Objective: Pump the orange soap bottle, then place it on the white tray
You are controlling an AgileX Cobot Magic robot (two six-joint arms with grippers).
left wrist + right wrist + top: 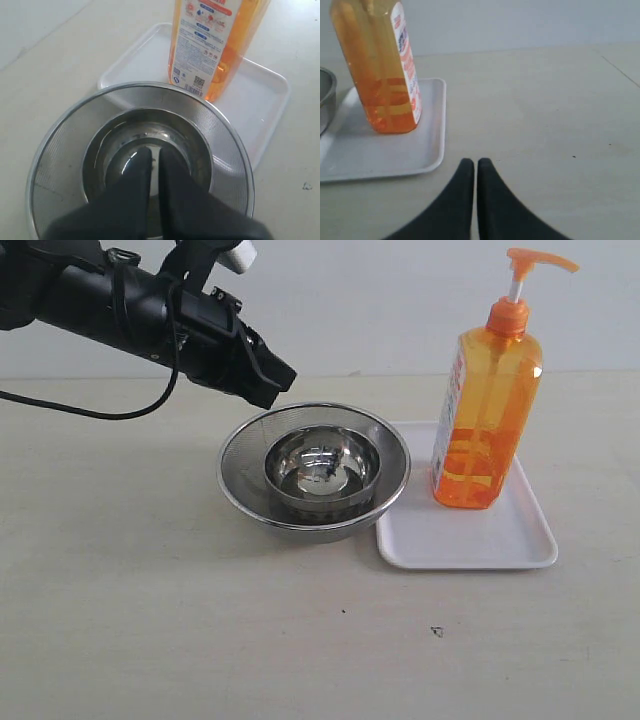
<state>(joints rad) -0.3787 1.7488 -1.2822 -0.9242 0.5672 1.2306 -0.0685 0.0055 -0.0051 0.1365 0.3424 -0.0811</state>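
Observation:
The orange soap bottle [487, 415] stands upright on the white tray [470, 535], its pump nozzle [538, 260] raised on its white stem. The left wrist view shows the bottle's label side [210, 45] and the tray [260, 95] beyond the bowl. My left gripper [272, 380] hangs shut above the bowl's far left rim, holding nothing; in its own view its tips [155, 154] are over the bowl. My right gripper [474, 165] is shut and empty over bare table, apart from the tray [380, 155] and bottle [380, 70]. It is outside the exterior view.
A round steel bowl [322, 468] sits inside a steel mesh strainer [240, 455], touching the tray's left edge. A black cable [90, 410] trails from the left arm over the table. A small dark speck [437, 631] lies near the front.

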